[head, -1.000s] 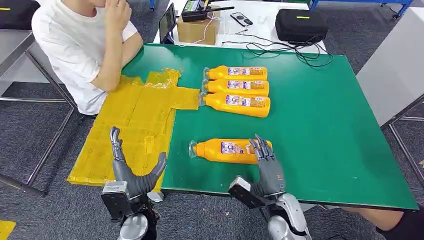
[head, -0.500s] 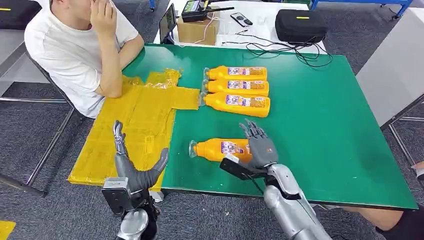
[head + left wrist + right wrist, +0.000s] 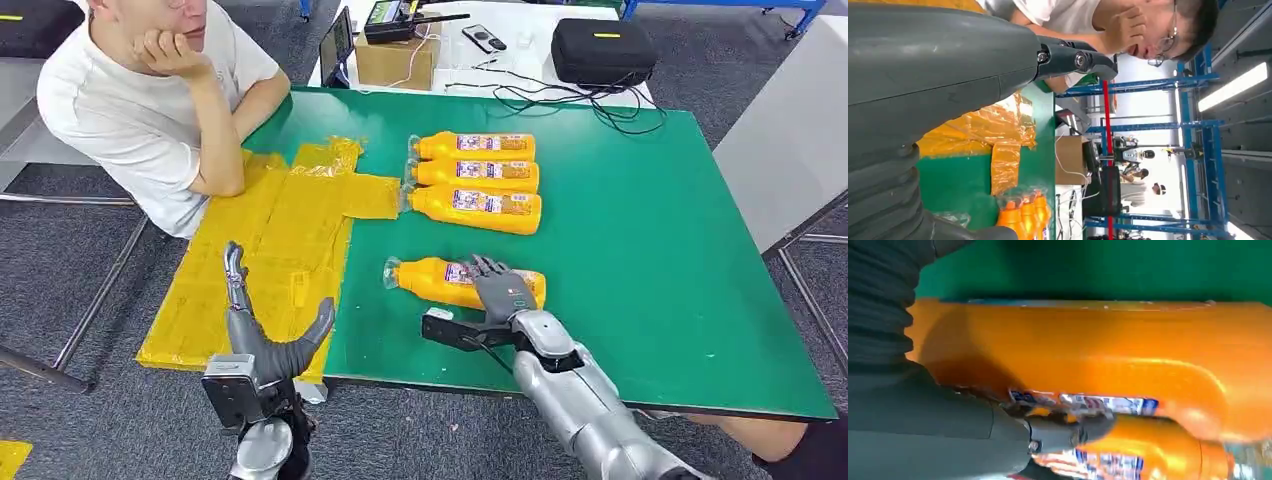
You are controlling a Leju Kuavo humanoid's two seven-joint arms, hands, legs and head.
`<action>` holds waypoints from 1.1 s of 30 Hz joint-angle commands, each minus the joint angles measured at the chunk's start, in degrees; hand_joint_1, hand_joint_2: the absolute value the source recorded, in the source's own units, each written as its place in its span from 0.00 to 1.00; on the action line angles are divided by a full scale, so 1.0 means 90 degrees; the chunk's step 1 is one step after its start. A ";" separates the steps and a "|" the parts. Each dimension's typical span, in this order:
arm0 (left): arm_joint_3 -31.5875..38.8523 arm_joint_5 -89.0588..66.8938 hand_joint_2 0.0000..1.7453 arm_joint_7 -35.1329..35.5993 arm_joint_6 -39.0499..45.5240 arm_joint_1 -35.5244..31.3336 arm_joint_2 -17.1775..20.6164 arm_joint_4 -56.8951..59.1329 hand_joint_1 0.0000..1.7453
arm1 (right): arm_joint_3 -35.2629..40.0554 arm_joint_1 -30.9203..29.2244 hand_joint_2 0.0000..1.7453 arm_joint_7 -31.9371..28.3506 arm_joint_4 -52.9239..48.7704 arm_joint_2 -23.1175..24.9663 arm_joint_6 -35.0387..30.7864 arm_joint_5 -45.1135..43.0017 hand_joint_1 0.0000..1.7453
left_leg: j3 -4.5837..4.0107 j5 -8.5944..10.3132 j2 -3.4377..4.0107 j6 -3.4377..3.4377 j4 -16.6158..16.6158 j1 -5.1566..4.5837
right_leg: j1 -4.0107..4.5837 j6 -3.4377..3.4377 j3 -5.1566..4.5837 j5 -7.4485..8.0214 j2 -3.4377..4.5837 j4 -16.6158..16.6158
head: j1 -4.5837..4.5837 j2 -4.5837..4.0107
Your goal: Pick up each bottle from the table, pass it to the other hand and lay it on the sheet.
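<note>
An orange bottle (image 3: 440, 281) lies on its side on the green table (image 3: 640, 260), cap toward the yellow sheet (image 3: 270, 250). My right hand (image 3: 502, 290) rests open over it near its base, fingers draped over the top and thumb (image 3: 1063, 432) against the label. The right wrist view is close on the bottle's orange body (image 3: 1098, 350). Three more orange bottles (image 3: 475, 176) lie side by side farther back, also seen small in the left wrist view (image 3: 1023, 215). My left hand (image 3: 265, 335) is open, fingers spread upward, over the sheet's near edge.
A person in a white shirt (image 3: 150, 100) sits at the far left corner, one elbow by the sheet. A cardboard box (image 3: 395, 60), a black case (image 3: 603, 50) and cables (image 3: 560, 95) lie beyond the table. A white table (image 3: 790, 130) stands at the right.
My right hand moved forward from the bottle's base and settled over the bottle, fingers open. The bottle shifted slightly away from me. The left hand barely moved. The person lowered a hand to the chin.
</note>
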 commanded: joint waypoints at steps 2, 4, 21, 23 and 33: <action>0.0418 0.0005 1.00 0.0144 -0.0068 0.0074 0.0047 -0.0218 0.00 | 0.1086 -0.0481 1.00 0.0827 0.0699 -0.0282 0.0374 0.0539 0.00 | 0.0037 -0.0015 0.0014 -0.0010 -0.0001 0.0007 | 0.0009 -0.0019 0.0031 -0.0013 0.0007 -0.0001 | 0.0000 0.0000; 0.0518 -0.0045 1.00 0.0164 -0.0074 0.0164 0.0011 -0.0319 0.00 | 0.1110 -0.0348 1.00 0.1112 0.0351 -0.0425 0.0387 0.0731 0.00 | 0.0030 -0.0008 0.0003 -0.0006 -0.0004 0.0005 | 0.0007 -0.0012 0.0027 -0.0008 -0.0002 -0.0006 | 0.0000 0.0000; 0.0662 -0.0120 1.00 0.0221 -0.0104 0.0253 -0.0048 -0.0479 0.00 | 0.0751 -0.0245 1.00 0.1721 0.0030 -0.0409 0.0624 0.1352 0.00 | 0.0031 -0.0003 0.0001 -0.0003 -0.0002 0.0003 | 0.0004 -0.0005 0.0026 0.0000 -0.0002 -0.0007 | 0.0000 0.0000; 0.0723 -0.0209 1.00 0.0283 -0.0170 0.0248 -0.0135 -0.0532 0.00 | 0.0675 -0.0348 1.00 0.1566 0.0337 -0.0343 0.0745 0.1275 0.13 | 0.0038 -0.0006 0.0004 -0.0004 -0.0002 0.0002 | 0.0004 -0.0008 0.0032 -0.0003 -0.0001 -0.0007 | 0.0000 0.0000; 0.0563 -0.0169 1.00 0.0205 -0.0306 -0.0158 -0.0114 0.0071 0.00 | 0.0212 -0.0754 1.00 0.1077 0.1932 -0.0312 0.1152 0.0605 1.00 | 0.0046 0.0006 -0.0016 -0.0003 -0.0010 0.0002 | 0.0003 -0.0013 0.0043 0.0002 -0.0024 -0.0015 | 0.0000 0.0000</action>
